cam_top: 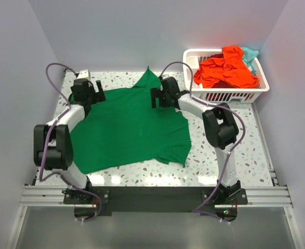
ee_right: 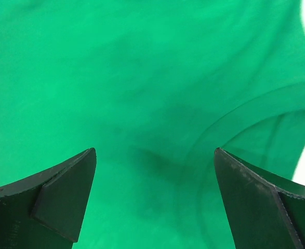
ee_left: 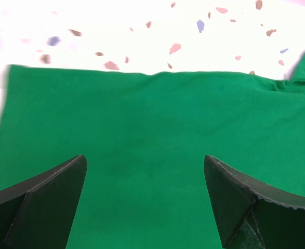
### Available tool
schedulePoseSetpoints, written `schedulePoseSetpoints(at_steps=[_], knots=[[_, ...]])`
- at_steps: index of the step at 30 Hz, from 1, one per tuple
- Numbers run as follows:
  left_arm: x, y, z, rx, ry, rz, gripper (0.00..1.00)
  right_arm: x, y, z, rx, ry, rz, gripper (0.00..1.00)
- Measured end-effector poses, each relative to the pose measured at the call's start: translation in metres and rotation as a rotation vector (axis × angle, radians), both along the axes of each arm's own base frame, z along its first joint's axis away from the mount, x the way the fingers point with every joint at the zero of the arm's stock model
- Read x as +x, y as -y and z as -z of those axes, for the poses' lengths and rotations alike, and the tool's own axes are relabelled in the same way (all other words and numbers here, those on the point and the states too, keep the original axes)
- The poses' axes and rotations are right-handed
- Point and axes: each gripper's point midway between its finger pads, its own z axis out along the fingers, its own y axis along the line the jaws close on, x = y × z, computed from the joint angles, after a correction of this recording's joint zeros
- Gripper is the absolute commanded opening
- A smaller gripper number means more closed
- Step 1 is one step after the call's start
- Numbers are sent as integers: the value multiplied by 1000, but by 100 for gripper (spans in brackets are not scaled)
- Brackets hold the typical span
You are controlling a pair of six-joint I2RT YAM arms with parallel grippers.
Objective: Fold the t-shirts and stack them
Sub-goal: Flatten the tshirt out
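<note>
A bright green t-shirt [cam_top: 131, 127] lies spread on the speckled table. My left gripper [cam_top: 90, 92] is open above its far left edge; the left wrist view shows green cloth [ee_left: 152, 140] between the wide-apart fingers [ee_left: 48, 197]. My right gripper [cam_top: 160, 96] is open above the shirt's far right part; the right wrist view shows green cloth [ee_right: 142, 93] with a curved seam under the fingers [ee_right: 64, 192]. An orange-red shirt [cam_top: 226, 70] and a teal one [cam_top: 250, 54] lie in the basket.
A white slotted plastic basket [cam_top: 230, 95] stands at the table's back right corner. Bare speckled table [cam_top: 235, 166] shows right of the shirt and along the near edge. Grey walls close in on both sides.
</note>
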Motion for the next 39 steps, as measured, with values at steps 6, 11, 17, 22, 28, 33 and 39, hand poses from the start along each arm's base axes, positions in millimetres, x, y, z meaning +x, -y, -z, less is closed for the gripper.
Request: schedulePoseSetpoints(at_steps=[6, 11, 17, 22, 28, 33, 39], knots=[[-45, -27, -7, 75, -9, -140, 100, -39, -26, -24, 21, 23, -87, 98], [-84, -33, 43, 93, -177, -177, 100, -67, -37, -15, 9, -5, -136, 99], [-100, -25, 85, 73, -311, -135, 100, -87, -32, 8, -24, -67, -140, 99], [-91, -24, 96, 40, -339, -108, 100, -83, -28, 9, -43, -65, -117, 99], [-62, -24, 97, 38, -324, -83, 100, -71, -26, 23, -82, -71, -80, 99], [-48, -24, 96, 40, -316, -67, 100, -59, -25, 22, -62, -71, -52, 99], [-30, -22, 95, 39, -309, -44, 100, -32, -15, 19, -5, -77, -11, 98]])
